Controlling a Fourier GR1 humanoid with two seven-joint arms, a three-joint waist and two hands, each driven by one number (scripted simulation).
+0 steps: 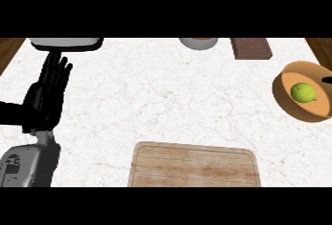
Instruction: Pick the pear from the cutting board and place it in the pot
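I see the white counter (168,96), with the wooden cutting board (194,165) near me. My left hand (48,94) rests at the left, fingers straight and wide. The brown pot (280,99) at the right holds the green pear (303,92).

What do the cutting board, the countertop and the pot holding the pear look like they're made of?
Cutting board: pale wood, matte, with brown grain streaks. Countertop: white marble-like stone, thin tan veins. Pot, with the pear inside: smooth tan-orange walls, perhaps clay or wood; the look leaves it open.
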